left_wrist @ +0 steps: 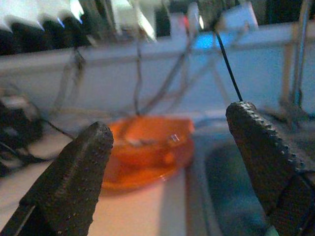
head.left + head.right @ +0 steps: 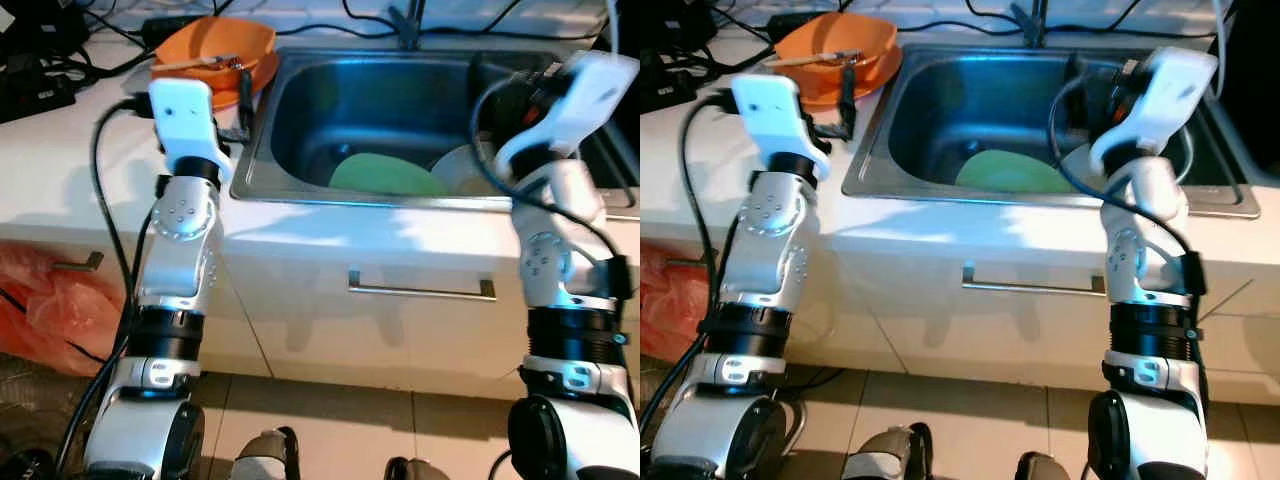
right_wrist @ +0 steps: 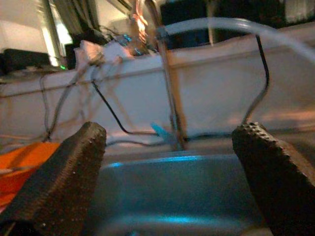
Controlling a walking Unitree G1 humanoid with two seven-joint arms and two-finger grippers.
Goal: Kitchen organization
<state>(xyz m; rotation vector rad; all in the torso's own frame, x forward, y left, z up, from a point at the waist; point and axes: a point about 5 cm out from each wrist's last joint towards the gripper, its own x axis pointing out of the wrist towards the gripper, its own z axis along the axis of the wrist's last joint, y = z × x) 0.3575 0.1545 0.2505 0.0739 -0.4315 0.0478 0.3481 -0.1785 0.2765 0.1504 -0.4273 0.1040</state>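
Left wrist view shows the left gripper (image 1: 170, 162) open, facing the orange plastic bowl (image 1: 147, 145) beside the steel sink (image 2: 400, 110). Right gripper (image 3: 172, 179) gapes wide above that sink.

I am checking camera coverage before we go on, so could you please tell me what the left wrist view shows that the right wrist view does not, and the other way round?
The left wrist view alone shows the round orange plastic bowl whole, on an orange plate on the white countertop, framed by the open left gripper.

The right wrist view alone shows a clear curved hose by the thin metal tap pipe rising behind the basin, between the fingers of the open right gripper.

Both share the stainless steel sink and tangled cables along the back.
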